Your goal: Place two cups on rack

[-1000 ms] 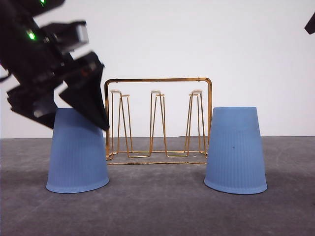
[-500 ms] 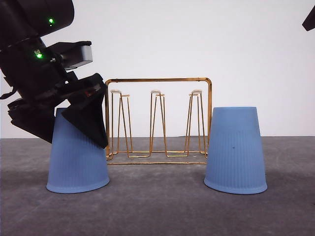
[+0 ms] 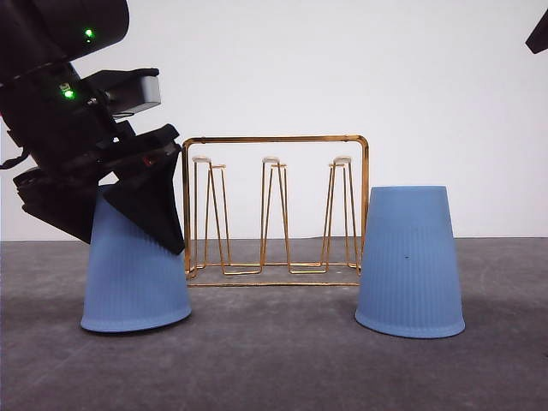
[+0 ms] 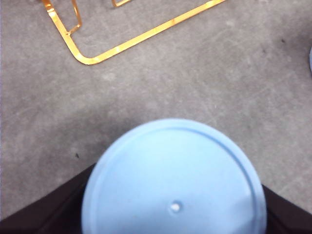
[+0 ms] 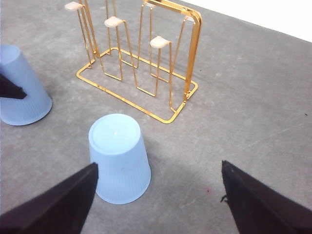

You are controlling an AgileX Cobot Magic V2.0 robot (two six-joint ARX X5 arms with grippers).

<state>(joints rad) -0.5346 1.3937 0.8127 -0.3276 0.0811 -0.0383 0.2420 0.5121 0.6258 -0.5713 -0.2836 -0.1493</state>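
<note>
Two light blue ribbed cups stand upside down on the grey table. My left gripper (image 3: 133, 241) is down over the left cup (image 3: 134, 287), one black finger on each side of its upper part, shut on it. In the left wrist view the cup's flat bottom (image 4: 175, 175) sits between the fingers (image 4: 58, 209). The right cup (image 3: 411, 265) stands free to the right of the gold wire rack (image 3: 274, 139). My right gripper (image 5: 161, 204) hangs open above the table, near the right cup (image 5: 119, 156), touching nothing.
The rack (image 5: 194, 53) stands between the cups, its white-tipped prongs bare. The rack's base wire (image 4: 122, 46) lies close beyond the left cup. Open grey table stretches in front of both cups. A white wall closes the back.
My left gripper came down over the left cup, and its fingers have drawn in against the cup's sides. The right cup and the rack have not moved.
</note>
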